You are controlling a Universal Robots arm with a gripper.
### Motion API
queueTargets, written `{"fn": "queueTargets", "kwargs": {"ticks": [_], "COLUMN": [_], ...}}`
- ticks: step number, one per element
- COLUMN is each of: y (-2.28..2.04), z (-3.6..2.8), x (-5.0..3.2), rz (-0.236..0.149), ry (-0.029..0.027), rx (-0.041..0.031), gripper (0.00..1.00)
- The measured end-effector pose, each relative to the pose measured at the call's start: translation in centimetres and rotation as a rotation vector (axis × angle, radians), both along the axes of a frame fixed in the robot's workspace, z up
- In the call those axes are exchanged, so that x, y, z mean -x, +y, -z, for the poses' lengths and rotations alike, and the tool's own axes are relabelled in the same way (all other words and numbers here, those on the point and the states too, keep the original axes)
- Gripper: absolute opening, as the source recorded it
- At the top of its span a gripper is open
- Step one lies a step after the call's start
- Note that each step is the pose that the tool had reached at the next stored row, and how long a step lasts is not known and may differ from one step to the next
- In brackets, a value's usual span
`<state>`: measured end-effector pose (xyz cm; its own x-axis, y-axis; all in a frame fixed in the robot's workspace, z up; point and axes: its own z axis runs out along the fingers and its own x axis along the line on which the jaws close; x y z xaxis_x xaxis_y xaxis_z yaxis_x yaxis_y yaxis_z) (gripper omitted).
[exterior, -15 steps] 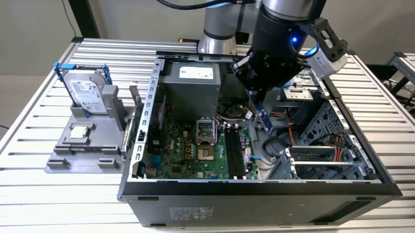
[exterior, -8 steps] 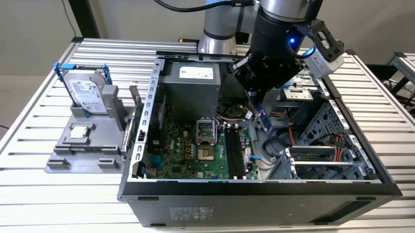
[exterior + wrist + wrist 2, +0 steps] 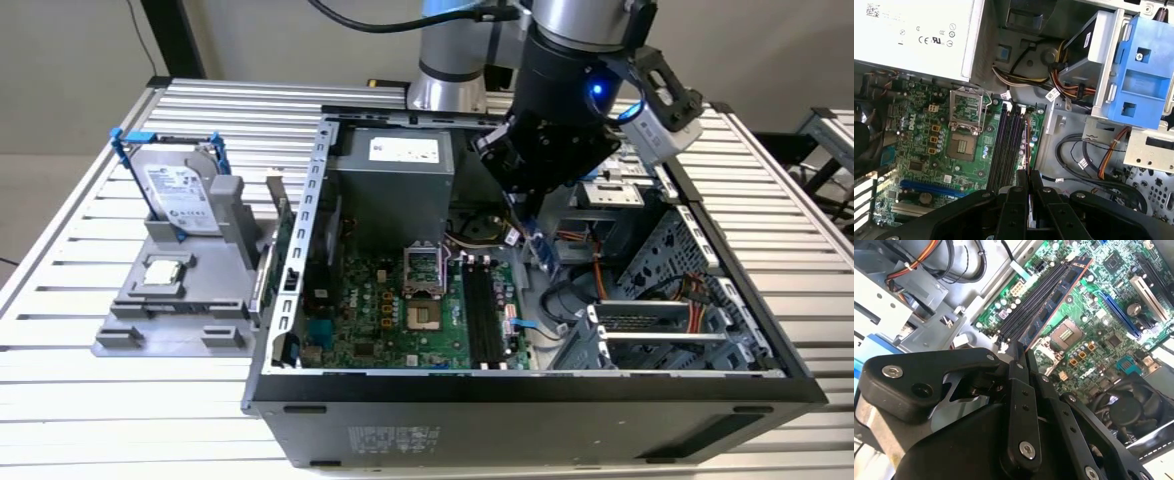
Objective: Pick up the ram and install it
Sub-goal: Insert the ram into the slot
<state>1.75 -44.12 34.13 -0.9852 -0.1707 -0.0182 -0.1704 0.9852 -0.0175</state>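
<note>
While the arm (image 3: pixel 574 60) reaches down into the open computer case (image 3: pixel 534 395), the items stand as follows.

Item 1, gripper (image 3: pixel 1021 347): black, two fingers (image 3: pixel 1015 390) drawn narrow, clamped on one end of the ram. In the first wrist view the gripper (image 3: pixel 1026 172) pinches the stick edge-on.

Item 2, ram (image 3: pixel 1055 297): a thin board with dark chips and a reddish edge. It is held lengthwise, parallel to the memory slots (image 3: pixel 1029 305) and over them. In the first wrist view the ram (image 3: pixel 1027 145) shows as a thin line along the outermost of the memory slots (image 3: pixel 1006 145). Whether it touches a slot cannot be told.

Item 3, motherboard (image 3: pixel 387 310): green, lying on the case floor. In the exterior view the CPU socket (image 3: pixel 420 290) sits near its middle, the slots lie at 3 o'clock of the socket, and the grey power supply (image 3: pixel 394 165) lies at 12 o'clock.

Item 4, drive cage (image 3: pixel 667 320): metal, at 3 o'clock of the slots, with orange and black cables (image 3: pixel 607 285) beside it.

Item 5, hard drive (image 3: pixel 180 185): silver with blue rails, upright in a grey holder (image 3: pixel 174 300), at 9 o'clock of the case in the exterior view.

Item 6, table (image 3: pixel 80 400): slatted metal, bearing the case and the holder.
</note>
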Motion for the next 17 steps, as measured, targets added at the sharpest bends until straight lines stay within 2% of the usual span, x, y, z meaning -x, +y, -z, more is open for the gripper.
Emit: {"fn": "queueTargets", "kwargs": {"ticks": [12, 17], "y": [0.32, 0.42], "z": [0.88, 1.15], "x": [0.0, 0.0], "rz": [0.0, 0.0], "ry": [0.0, 0.0001], "rx": [0.0207, 0.0259], "gripper": [0.0, 0.0]}}
